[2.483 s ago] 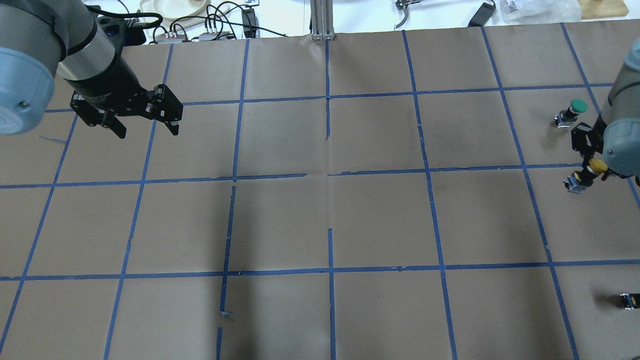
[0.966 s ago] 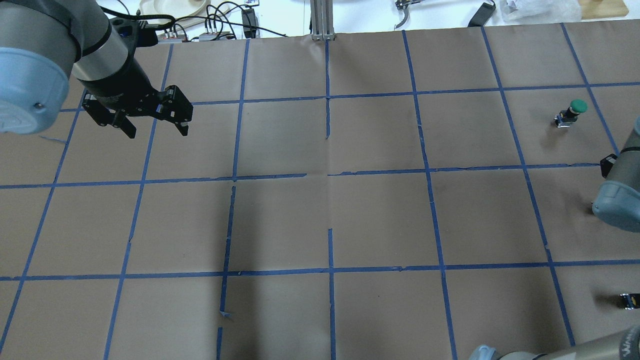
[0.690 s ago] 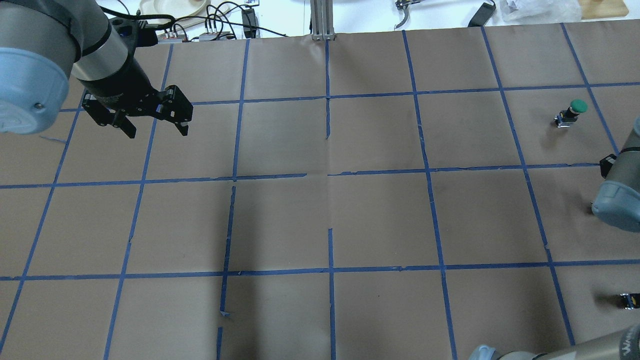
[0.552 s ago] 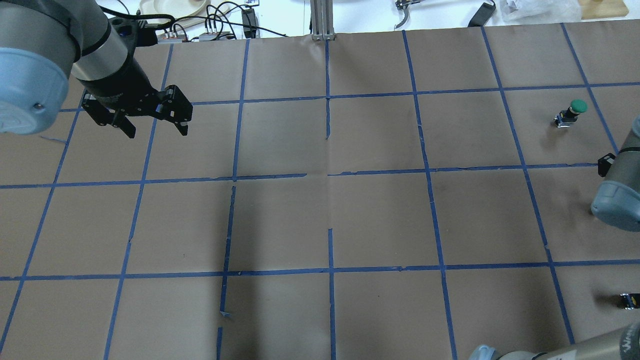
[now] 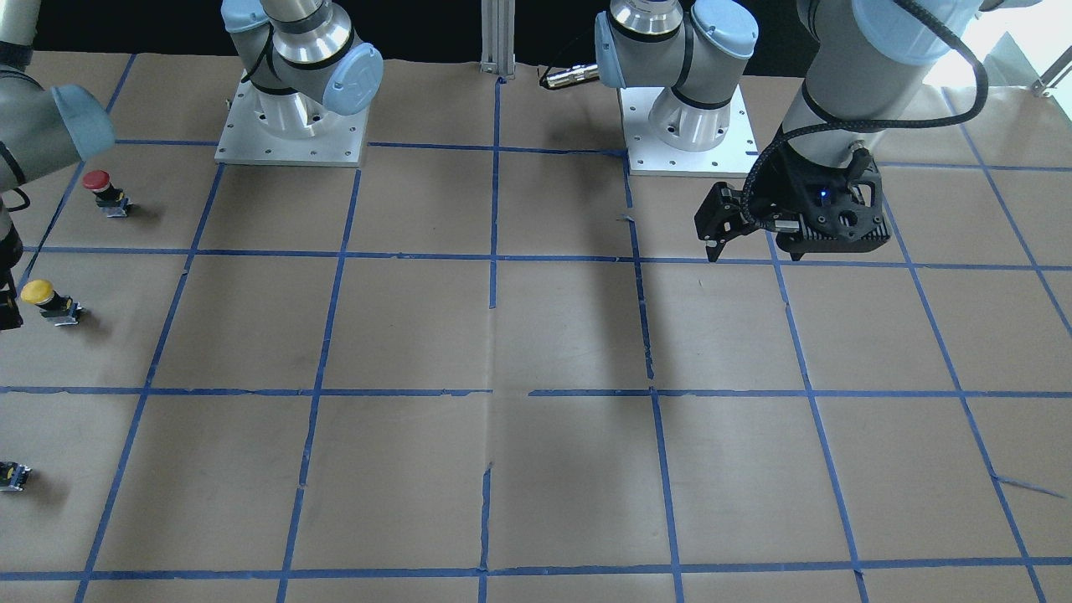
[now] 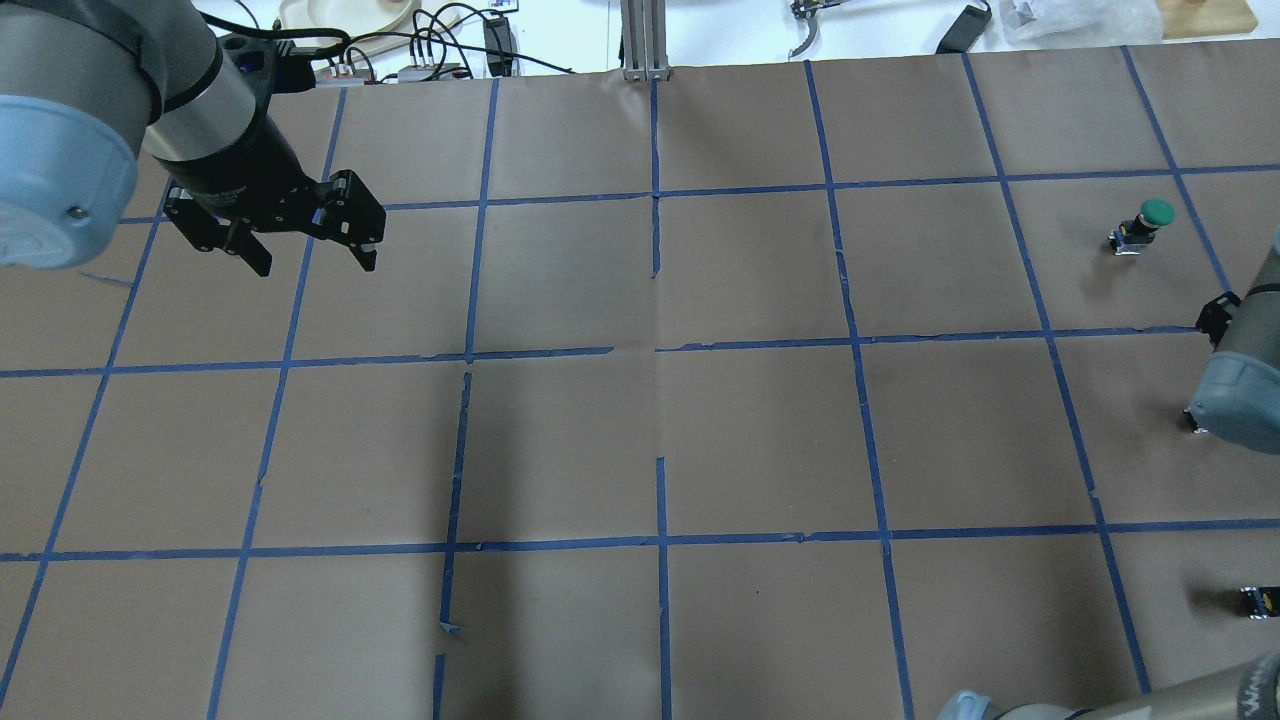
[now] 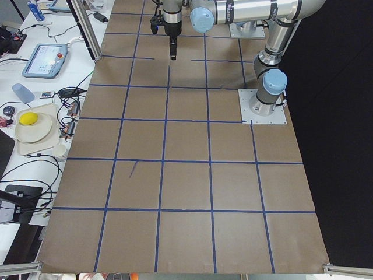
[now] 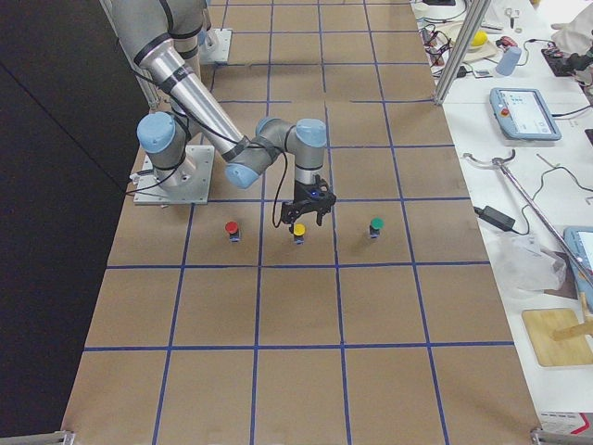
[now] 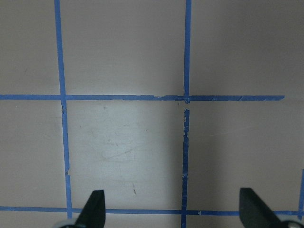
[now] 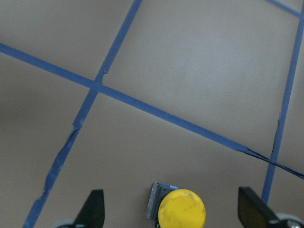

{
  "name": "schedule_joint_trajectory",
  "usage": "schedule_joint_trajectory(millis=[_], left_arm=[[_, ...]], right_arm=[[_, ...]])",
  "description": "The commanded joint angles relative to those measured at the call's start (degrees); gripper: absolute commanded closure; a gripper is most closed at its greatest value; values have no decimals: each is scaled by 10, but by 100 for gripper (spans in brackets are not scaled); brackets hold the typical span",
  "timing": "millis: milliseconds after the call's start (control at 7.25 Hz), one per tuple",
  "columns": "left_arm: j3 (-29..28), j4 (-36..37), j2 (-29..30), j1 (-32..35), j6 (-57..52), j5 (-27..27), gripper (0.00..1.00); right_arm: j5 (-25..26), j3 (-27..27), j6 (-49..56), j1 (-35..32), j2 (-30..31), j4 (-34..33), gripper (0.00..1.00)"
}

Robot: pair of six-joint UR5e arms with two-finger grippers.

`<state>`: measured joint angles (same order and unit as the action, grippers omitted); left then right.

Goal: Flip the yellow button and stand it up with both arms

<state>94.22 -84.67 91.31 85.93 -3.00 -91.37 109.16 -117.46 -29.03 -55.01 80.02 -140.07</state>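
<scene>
Even overhead light, soft shadows on the paper, sharp focus throughout.

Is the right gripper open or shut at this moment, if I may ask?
Open. In the right wrist view the fingers of the right gripper stand wide apart, with the yellow button below them, untouched.

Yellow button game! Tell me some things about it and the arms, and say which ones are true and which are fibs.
1. The yellow button sits below the right gripper's open jaws. True.
2. The left gripper holds a button. False: its jaws are open and empty.
3. The yellow button stands between a red button and a green button. True.
4. The yellow button is upside down. False: its cap points up.
</scene>
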Motion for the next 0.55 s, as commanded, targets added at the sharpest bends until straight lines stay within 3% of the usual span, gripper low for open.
schedule_joint_trajectory(millis=[0, 276, 414], left_arm=[[0, 0, 0, 0, 0, 0, 0], [0, 1, 0, 1, 0, 0, 0], [0, 1, 0, 2, 0, 0, 0]], right_arm=[[-37, 137, -1, -21, 43, 214, 1], [-41, 255, 0, -83, 46, 331, 0], [-60, 292, -2, -103, 49, 420, 0]])
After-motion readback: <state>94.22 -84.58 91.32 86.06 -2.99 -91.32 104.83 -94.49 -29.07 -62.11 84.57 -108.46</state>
